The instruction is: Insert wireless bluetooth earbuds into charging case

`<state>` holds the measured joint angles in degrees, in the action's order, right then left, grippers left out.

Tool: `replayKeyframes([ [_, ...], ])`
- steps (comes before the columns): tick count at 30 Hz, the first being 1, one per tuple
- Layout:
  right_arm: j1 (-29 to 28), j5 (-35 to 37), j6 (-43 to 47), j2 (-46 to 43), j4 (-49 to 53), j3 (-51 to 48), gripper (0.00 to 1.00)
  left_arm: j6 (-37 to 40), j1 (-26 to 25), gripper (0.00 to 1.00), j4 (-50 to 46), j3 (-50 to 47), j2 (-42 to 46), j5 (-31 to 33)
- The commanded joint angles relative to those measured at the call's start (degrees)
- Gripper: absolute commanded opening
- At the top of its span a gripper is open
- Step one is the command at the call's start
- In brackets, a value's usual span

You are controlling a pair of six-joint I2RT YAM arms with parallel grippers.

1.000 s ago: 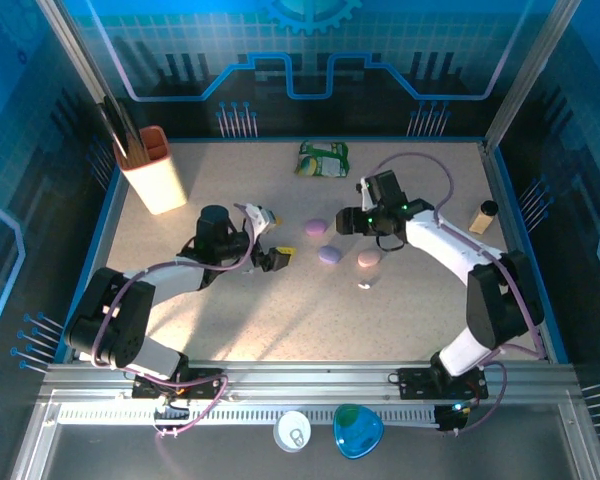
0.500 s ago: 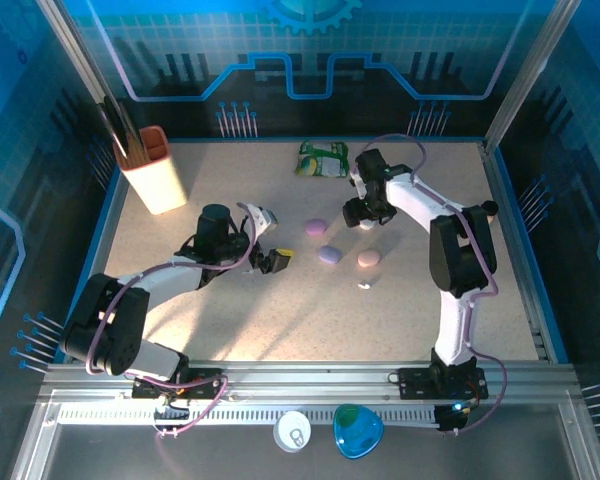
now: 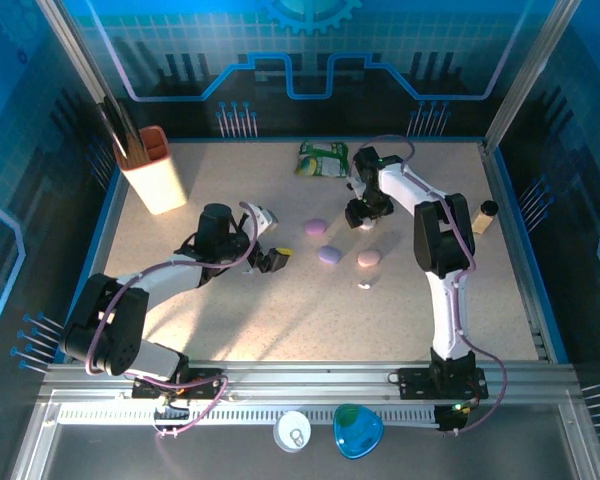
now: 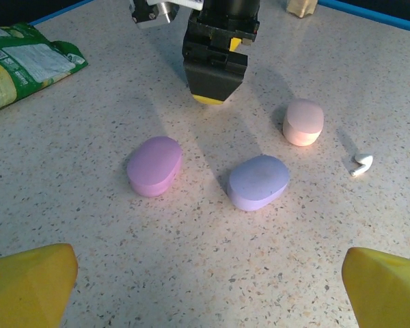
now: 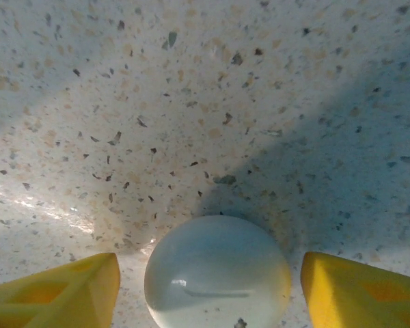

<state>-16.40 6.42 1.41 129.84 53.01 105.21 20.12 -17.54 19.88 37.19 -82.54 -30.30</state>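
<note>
— Cases?
— Rounded plastic lilac case (image 4: 154, 165), periwinkle case (image 4: 258, 181), pink case (image 4: 303, 121): all shut. Your tiny white earbud (image 4: 361, 163) lies loose just beside the pink one.
— Grippers?
— Your left gripper (image 4: 205, 283) gapes wide; right gripper (image 5: 215, 287), spread, straddles a round white case (image 5: 217, 263) beyond the pink one.

The work surface is a pale beige table top (image 3: 280, 320) flecked with dark and tan specks, which the wrist views show up close as a stone-like terrazzo pattern. A narrow blue border (image 3: 102, 215) frames it on the left, the far side and the right. Behind it stands a back wall panel (image 3: 310, 50) printed with a glowing blue grid, a circuit-like outline and part of a gear. Two slanted aluminium posts (image 3: 75, 60) rise at the back corners. The side walls (image 3: 20, 150) are dark blue with light line graphics. Along the near edge runs a grey metal rail (image 3: 310, 375). Light falls from above, leaving a bright patch on the near left and soft shadows elsewhere.
</note>
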Motion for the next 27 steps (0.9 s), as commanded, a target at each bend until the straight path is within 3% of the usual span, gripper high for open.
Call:
replayKeyframes([
  [1, 0.7, -1.0, 0.6, 1.9, 4.1, 3.1, 0.64, 1.2, -0.3, 0.99, -0.7, 1.2, 1.4, 0.9],
  [6, 0.4, -0.6, -1.0, 0.4, 3.5, 2.7, 0.52, -1.6, -0.3, 0.99, 1.1, 1.0, 1.2, 4.6],
  [8, 0.4, -0.8, -2.0, -1.7, 2.1, 1.2, 0.50, -6.9, -0.3, 0.99, 1.9, 1.8, 1.3, 9.9],
  [13, 0.3, -3.9, -7.6, -11.3, -6.7, -7.3, 0.49, -15.6, -1.1, 0.99, 7.6, 1.3, 2.0, 11.9],
  [18, 0.2, -7.3, -18.0, -25.4, -21.8, -22.0, 0.46, -16.5, -8.2, 0.98, 12.9, -0.2, 3.4, 19.5],
  [23, 0.0, -15.2, -29.0, -37.1, -37.2, -35.2, 0.43, -18.1, -16.0, 0.89, 18.8, 1.6, -0.4, 29.2],
  [27, -0.4, -20.0, -36.0, -43.3, -46.0, -42.6, 0.43, -19.9, -19.9, 0.87, 22.5, 4.5, -4.8, 30.0],
])
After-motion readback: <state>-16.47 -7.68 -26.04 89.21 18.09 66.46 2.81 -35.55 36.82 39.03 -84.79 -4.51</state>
